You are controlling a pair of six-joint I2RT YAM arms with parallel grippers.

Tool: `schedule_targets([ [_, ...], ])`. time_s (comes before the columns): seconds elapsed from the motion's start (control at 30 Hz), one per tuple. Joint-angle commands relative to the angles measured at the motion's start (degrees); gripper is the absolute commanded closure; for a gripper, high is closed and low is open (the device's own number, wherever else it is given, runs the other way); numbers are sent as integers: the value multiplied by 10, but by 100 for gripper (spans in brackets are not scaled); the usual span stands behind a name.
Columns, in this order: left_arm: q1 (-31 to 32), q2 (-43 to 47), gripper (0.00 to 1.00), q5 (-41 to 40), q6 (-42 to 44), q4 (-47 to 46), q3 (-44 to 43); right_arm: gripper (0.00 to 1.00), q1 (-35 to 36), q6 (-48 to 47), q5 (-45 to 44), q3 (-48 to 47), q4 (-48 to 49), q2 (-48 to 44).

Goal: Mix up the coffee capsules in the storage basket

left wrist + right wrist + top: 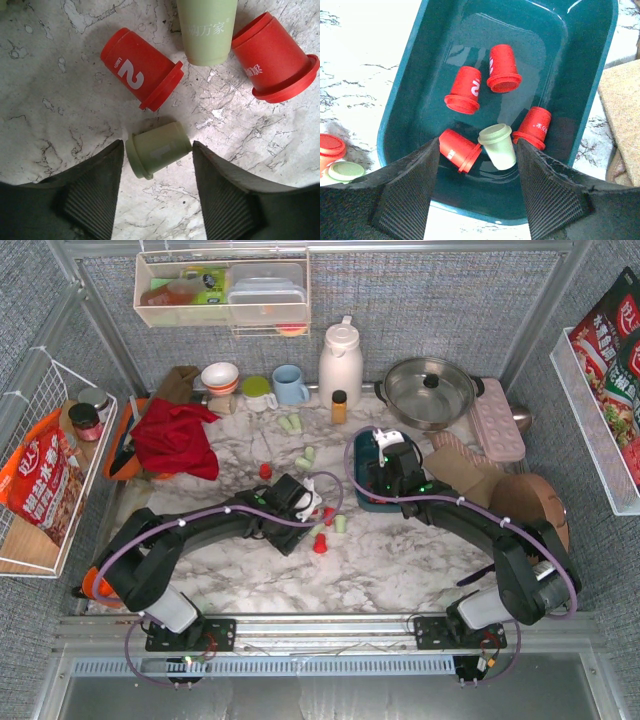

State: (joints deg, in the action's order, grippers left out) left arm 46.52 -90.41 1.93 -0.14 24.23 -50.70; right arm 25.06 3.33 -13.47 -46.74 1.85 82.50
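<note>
Capsules [140, 72], red and pale green, lie loose on the marbled bench [400, 560] before you. Your left fingers [95, 200] flank a green one [157, 152] on its side, close against it; whether they grip you cannot tell. Your right fingers [405, 195] hang apart, empty, over the teal basket [402, 105] holding four red capsules and one green. Beyond: red cloth [175, 435], white jug [340, 365], lidded pot [430, 390], grey fabric walls [420, 300].

Coffee capsules [320, 544] lie scattered on the marble table [400, 562] beside the storage basket [358, 480]
</note>
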Motion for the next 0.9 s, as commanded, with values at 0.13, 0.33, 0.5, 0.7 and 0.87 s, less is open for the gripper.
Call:
schedule_targets([
  [0.13,1,-6,47,6,1,-7,-6,33,0,3,1,2,7,-7],
  [0.33,1,0,49,-11,1,-9,-9,33,0,9,7,0,0,-15],
  [0.5,1,49,49,-49,5,-51,-1,33,1,36,54,-12,-22,-60],
  [0.7,1,189,56,-17,58,-230,70,33,2,55,155,-42,-61,-112],
  [0.87,0,295,55,87,145,-479,191,33,15,73,235,-79,-105,-123],
])
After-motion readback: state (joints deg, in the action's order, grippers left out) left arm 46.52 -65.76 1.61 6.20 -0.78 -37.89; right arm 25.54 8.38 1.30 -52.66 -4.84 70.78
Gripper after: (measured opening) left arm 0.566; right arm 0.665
